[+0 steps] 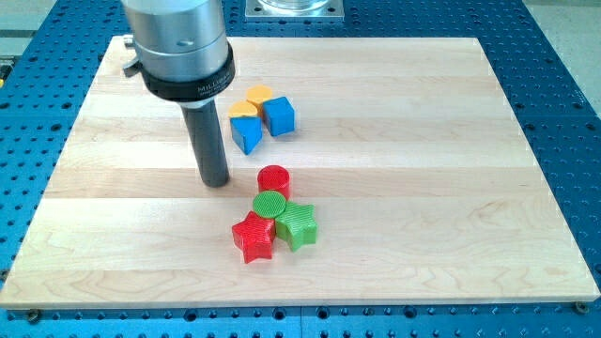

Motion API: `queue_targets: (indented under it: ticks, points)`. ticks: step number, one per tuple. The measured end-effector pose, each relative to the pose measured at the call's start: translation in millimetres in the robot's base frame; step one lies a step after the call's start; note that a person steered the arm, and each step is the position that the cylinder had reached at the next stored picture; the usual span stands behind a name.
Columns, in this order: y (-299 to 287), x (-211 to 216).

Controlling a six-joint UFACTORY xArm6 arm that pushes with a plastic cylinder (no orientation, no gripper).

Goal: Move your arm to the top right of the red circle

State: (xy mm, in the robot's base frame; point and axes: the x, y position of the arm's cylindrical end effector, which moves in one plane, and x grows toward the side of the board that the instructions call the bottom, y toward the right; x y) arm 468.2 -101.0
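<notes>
The red circle [273, 178] lies near the middle of the wooden board [451, 141]. My tip [217, 182] rests on the board just to the view's left of the red circle, a short gap away. A green circle [269, 205] touches the red circle from below. A green star [298, 224] and a red star [253, 237] sit just under the green circle.
Above the red circle stands a cluster: a yellow block [258, 95], a yellow heart-like block [243, 111], a blue cube [278, 115] and a blue wedge-shaped block [246, 133]. The board lies on a blue perforated table [563, 94].
</notes>
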Motion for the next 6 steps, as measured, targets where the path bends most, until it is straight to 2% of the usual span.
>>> queue_targets:
  ticks: [1,4,6]
  points:
    - [14,-18]
    - [124,-29]
    - [225,28]
